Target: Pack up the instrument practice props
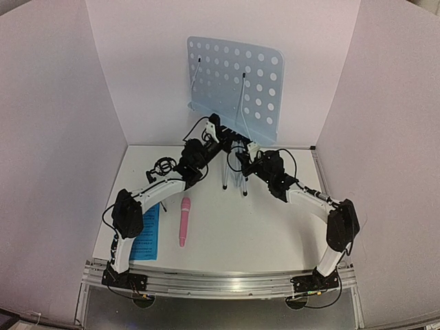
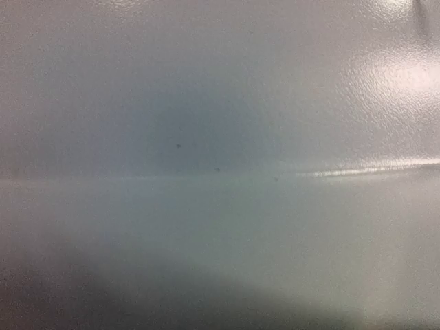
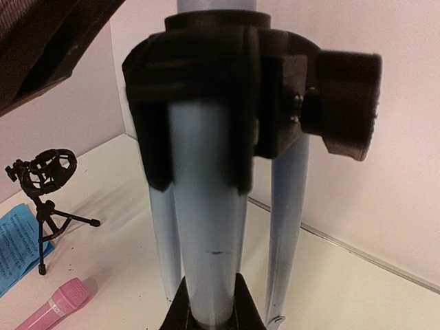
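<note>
The pale-blue perforated music stand (image 1: 234, 79) stands at the back on its silver tripod (image 1: 236, 172). In the right wrist view my right gripper (image 3: 212, 311) is shut on one of the stand's legs, just below the black collar (image 3: 206, 89). From above, that gripper (image 1: 246, 155) sits at the top of the tripod. My left gripper (image 1: 214, 128) is up against the lower edge of the perforated panel. Its wrist view shows only a blurred pale surface and no fingers. The pink microphone (image 1: 184, 220), the black mic stand (image 1: 163, 168) and the blue sheet-music pages (image 1: 146, 232) lie on the table at left.
White walls close in the table on three sides, and the back wall stands right behind the music stand. A metal rail (image 1: 227, 282) along the near edge carries both arm bases. The mic stand (image 3: 45, 185) is upright, left of the tripod legs.
</note>
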You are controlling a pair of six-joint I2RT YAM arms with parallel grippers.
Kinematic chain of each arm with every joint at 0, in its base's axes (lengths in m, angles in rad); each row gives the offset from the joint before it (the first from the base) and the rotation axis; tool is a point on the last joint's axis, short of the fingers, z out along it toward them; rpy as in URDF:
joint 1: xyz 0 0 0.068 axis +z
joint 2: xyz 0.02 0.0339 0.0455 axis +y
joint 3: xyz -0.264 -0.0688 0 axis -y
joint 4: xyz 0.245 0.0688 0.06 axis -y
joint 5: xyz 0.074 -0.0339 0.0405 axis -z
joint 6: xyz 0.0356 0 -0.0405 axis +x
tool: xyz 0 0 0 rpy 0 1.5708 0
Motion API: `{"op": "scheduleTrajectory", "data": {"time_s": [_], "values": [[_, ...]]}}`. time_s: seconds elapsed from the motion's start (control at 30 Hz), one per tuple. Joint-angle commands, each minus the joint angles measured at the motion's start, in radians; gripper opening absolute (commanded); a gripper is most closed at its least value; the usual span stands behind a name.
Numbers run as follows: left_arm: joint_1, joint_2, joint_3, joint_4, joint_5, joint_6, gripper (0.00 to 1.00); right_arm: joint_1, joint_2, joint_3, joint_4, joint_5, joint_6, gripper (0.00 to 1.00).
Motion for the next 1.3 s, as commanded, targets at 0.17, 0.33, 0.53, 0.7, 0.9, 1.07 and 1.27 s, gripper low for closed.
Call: {"op": "scheduleTrajectory", "data": {"time_s": [0.17, 0.33, 0.53, 0.7, 0.9, 1.07, 1.27], "values": [[-0.074, 0.003, 0.100, -0.265, 0.197, -0.125, 0.00, -0.042, -0.150, 0.145, 0.155, 0.107, 0.213, 0.00], [-0.072, 0.034, 0.220, -0.384, 0.176, -0.221, 0.00, -0.042, -0.181, 0.131, -0.109, 0.111, 0.354, 0.00], [-0.076, 0.009, 0.219, -0.468, 0.167, -0.280, 0.00, -0.041, -0.241, 0.090, -0.266, 0.103, 0.461, 0.00], [-0.092, -0.007, 0.198, -0.543, 0.123, -0.313, 0.00, -0.037, -0.283, 0.034, -0.341, 0.067, 0.578, 0.00], [-0.120, -0.024, 0.163, -0.643, 0.054, -0.391, 0.00, 0.001, -0.314, 0.007, -0.484, 0.056, 0.700, 0.00], [-0.146, -0.052, 0.104, -0.691, 0.024, -0.450, 0.00, 0.020, -0.347, -0.035, -0.569, 0.034, 0.774, 0.00], [-0.169, -0.069, 0.045, -0.788, -0.025, -0.505, 0.00, 0.022, -0.391, -0.136, -0.597, -0.055, 0.864, 0.00]]}}
